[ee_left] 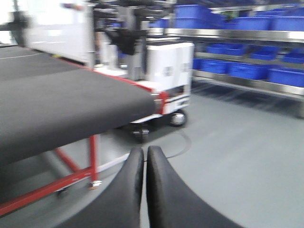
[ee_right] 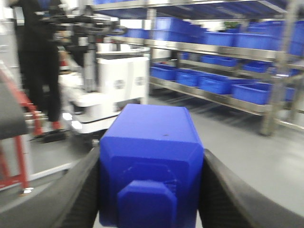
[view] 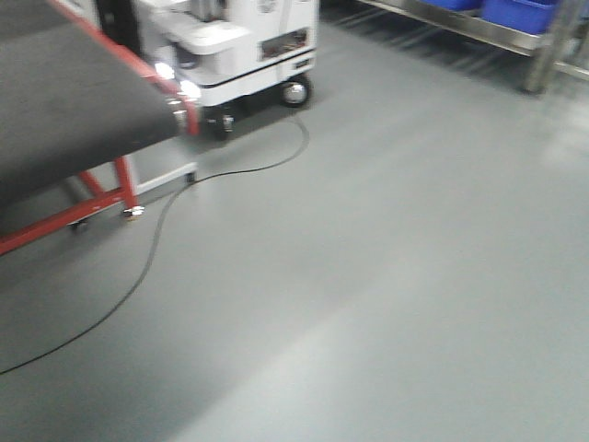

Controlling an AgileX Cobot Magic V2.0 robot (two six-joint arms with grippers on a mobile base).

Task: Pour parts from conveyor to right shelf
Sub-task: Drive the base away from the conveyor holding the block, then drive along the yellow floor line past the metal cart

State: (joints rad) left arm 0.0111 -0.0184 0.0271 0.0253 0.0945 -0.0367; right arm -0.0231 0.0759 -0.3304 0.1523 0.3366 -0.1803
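My right gripper (ee_right: 151,154) is shut on the part (ee_right: 152,142), a bright-blue block with a raised stud facing the camera, held above the floor between both black fingers. My left gripper (ee_left: 144,153) is shut and holds nothing, its fingertips almost touching. The conveyor (view: 64,101), a dark-grey belt with red edges, lies at the left; in the left wrist view the conveyor (ee_left: 61,104) ends just ahead of the fingers. The right shelf (ee_right: 213,47), a steel rack, stands to the right and also shows as the shelf (ee_left: 247,35) and the shelf (view: 502,35).
A white mobile robot (view: 239,46) stands by the conveyor's end. A black cable (view: 156,230) trails across the grey floor. Red conveyor legs (view: 124,184) reach the floor. Blue bins (ee_right: 218,83) fill the shelf. A person in dark clothes (ee_right: 38,71) stands at the far left.
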